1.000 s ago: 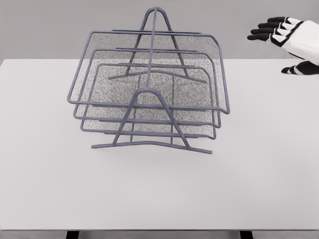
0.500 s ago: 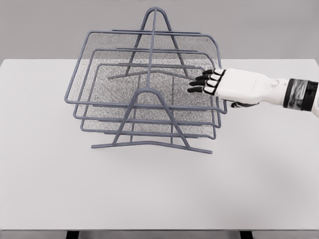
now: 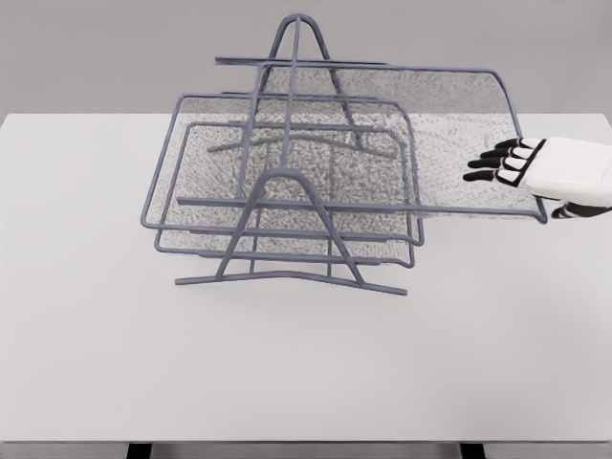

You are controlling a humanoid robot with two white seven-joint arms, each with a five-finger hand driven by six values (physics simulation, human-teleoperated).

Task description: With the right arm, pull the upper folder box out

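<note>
Head view: a grey wire file rack [image 3: 287,191] with three stacked mesh trays stands on the white table [image 3: 306,363], a little toward twelve o'clock from the table's middle. Its A-shaped front frame [image 3: 287,229] faces six o'clock, and a matching frame rises at the back, toward twelve o'clock. The upper tray [image 3: 421,134] sits slid out toward three o'clock, so that its right part overhangs the table beyond the rack, while its left end remains between the frames. The middle tray [image 3: 191,163] and the lower tray [image 3: 182,239] lie lined up with each other inside the rack.

The right hand [image 3: 535,172] comes in from the picture's right edge at three o'clock, at the outer right rim of the upper tray. Its black-tipped fingers [image 3: 492,164] reach over that rim onto the mesh, slightly bent and side by side, with the thumb showing below the rim; they hook the tray's edge rather than close fully around it.
</note>
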